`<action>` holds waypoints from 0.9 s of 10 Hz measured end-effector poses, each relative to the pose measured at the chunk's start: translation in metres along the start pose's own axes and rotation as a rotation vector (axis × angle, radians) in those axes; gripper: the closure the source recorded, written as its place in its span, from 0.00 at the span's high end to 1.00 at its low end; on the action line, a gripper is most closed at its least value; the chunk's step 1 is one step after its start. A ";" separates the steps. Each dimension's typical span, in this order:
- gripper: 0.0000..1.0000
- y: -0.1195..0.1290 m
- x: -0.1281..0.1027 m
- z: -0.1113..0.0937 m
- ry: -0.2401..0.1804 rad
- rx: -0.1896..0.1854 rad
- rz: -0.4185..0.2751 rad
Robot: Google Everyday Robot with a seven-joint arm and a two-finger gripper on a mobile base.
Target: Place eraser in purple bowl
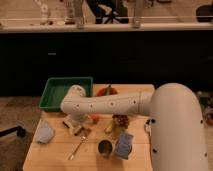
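My gripper (73,122) is at the end of the white arm (107,105) and reaches down to the wooden table (55,157) just in front of the green tray (64,92). A small tan and dark block, apparently the eraser (78,131), lies right at the gripper's tip. I cannot tell whether the gripper touches it. No purple bowl is in view; it may be hidden behind the arm. An orange bowl (107,91) shows partly behind the arm.
A blue-grey cloth (44,134) lies at the left. A fork (79,144), a metal cup (104,148) and a blue packet (124,145) sit at the front. A small orange ball (94,118) and a brown object (119,122) lie beside the arm. The arm's bulky white body (177,135) covers the table's right.
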 end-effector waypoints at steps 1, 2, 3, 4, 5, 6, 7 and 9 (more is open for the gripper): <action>0.80 -0.003 -0.001 0.002 -0.014 0.002 -0.037; 0.80 -0.007 0.001 0.002 -0.016 0.007 -0.063; 0.80 -0.008 0.001 0.002 -0.022 0.007 -0.076; 0.80 -0.009 0.000 0.002 -0.024 0.007 -0.078; 0.80 -0.008 0.000 0.002 -0.024 0.007 -0.077; 0.80 -0.007 0.000 0.002 -0.024 0.007 -0.075; 0.80 -0.007 0.000 0.002 -0.024 0.006 -0.075; 0.80 -0.008 -0.001 0.002 -0.019 0.009 -0.072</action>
